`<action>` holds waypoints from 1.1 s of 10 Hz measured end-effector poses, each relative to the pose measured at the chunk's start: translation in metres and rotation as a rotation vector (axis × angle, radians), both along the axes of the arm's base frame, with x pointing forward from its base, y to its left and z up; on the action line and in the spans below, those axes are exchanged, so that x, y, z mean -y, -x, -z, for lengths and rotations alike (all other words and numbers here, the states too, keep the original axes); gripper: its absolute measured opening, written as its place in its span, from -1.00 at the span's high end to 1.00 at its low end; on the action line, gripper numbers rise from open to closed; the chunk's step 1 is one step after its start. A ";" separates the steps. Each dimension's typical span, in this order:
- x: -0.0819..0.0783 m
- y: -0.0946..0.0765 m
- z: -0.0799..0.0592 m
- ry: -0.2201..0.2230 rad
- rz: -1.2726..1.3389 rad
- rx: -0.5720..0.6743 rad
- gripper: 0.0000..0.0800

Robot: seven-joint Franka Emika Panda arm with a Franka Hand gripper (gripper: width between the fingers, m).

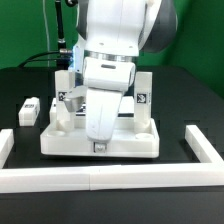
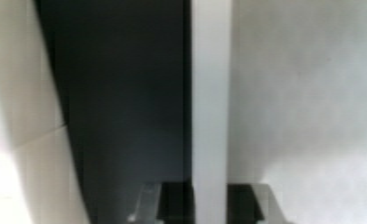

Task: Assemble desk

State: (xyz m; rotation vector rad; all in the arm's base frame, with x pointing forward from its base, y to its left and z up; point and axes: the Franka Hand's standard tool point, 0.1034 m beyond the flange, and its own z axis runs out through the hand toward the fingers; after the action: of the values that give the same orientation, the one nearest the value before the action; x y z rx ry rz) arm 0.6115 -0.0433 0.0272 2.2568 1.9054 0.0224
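Green wall is seen behind a matte black table (image 1: pixel 180 100) on which everything is laid. Most of the exterior view's middle is taken up by the white, smooth-shelled robot arm (image 1: pixel 110 45), which is lowered straight over the desk panel (image 1: pixel 70 140). This wide, rimmed rectangle of white plastic lies flat at the table's centre, directly under the claw. The claw is hidden by the arm's own body in that view.

Long white border rails (image 1: pixel 110 180) of square section are set around the front and sides of the panel, apart from it. Two blocky white legs are stood upright on the panel, one (image 1: pixel 64 100) at the exterior view's left of the arm and one (image 1: pixel 144 100) at its right. A loose leg (image 1: pixel 28 110) is laid on the table further left. Small black-and-white tags (image 1: pixel 100 147) are carried on the parts.

In the blurred wrist view the claw (image 2: pixel 212 205) is shown with a narrow white strip (image 2: pixel 210 90) between its dark fingertips (image 2: pixel 251 200). The strip is clenched, not merely flanked.
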 end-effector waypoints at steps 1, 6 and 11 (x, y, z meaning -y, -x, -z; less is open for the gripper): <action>-0.008 -0.007 0.001 -0.001 -0.015 0.008 0.86; -0.020 -0.014 -0.001 -0.011 0.080 0.046 0.85; -0.038 -0.027 -0.009 -0.019 0.033 0.049 0.85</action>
State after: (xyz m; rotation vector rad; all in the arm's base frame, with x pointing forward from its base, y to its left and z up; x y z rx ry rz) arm 0.6387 -0.0052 0.0359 2.2775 1.8511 0.0910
